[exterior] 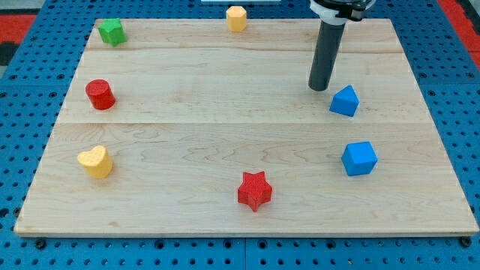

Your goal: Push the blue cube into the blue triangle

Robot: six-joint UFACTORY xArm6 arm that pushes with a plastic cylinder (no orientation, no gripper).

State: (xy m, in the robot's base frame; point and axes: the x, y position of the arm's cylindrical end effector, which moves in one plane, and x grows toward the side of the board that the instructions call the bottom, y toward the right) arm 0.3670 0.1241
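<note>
The blue cube (359, 158) sits at the view's right, toward the bottom of the wooden board (225, 97). The blue triangle (345, 101) lies just above it, a short gap apart. My tip (320, 88) rests on the board just up and left of the blue triangle, close to it but apart. It is farther from the blue cube, which lies down and right of it.
A red star (254, 190) sits at the bottom middle, a yellow heart (96, 161) at the lower left, a red cylinder (100, 94) at the left, a green block (112, 31) at the top left, a yellow block (236, 18) at the top middle.
</note>
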